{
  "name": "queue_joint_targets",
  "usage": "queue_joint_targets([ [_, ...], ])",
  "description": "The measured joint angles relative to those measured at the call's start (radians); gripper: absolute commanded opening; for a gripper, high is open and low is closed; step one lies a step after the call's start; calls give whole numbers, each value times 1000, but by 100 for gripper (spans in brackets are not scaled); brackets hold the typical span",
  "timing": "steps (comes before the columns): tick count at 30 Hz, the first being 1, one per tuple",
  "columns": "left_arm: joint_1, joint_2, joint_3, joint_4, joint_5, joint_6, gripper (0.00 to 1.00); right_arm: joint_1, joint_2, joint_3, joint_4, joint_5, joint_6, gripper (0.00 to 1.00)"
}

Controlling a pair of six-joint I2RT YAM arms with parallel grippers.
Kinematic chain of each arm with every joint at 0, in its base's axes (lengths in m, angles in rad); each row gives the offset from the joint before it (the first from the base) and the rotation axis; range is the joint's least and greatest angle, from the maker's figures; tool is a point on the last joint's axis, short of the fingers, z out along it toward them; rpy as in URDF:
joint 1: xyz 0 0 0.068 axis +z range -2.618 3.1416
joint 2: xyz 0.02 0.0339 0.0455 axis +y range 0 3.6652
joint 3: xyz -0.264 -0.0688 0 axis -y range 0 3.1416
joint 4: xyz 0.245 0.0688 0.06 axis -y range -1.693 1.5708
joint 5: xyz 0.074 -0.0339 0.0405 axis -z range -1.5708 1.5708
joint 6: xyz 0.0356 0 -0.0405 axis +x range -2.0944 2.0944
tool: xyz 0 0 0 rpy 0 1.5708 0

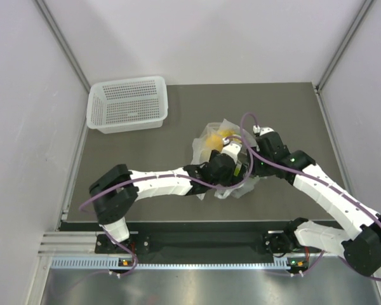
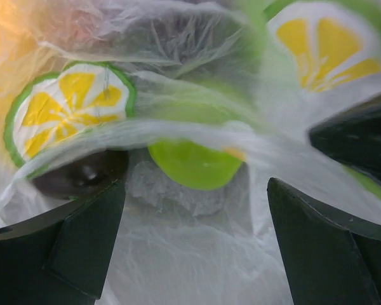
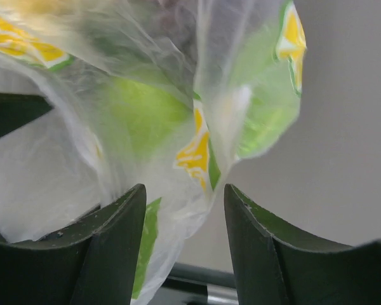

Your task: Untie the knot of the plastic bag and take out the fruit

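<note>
White link shells, black joints on left arm (image 1: 159, 181) and right arm (image 1: 330, 190). Purple cables (image 1: 244, 122) loop along both. Wedge-shaped fingers (image 2: 82, 248) dark green-black.

Cannot find the knot in any view. From above, lose much of the bag (image 1: 221, 135) under both wrists. Up close, see the green fruit (image 2: 193, 164) only blurred through film, the dark fruit (image 2: 82, 175) part-hidden behind a finger (image 2: 82, 248) of the left gripper (image 2: 195, 190).
</note>
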Motion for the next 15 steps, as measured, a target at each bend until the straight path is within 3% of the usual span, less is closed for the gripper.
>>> queue_joint_targets([
  [15, 0, 171, 39, 138, -18, 17, 97, -11, -46, -51, -18, 39, 7, 53],
])
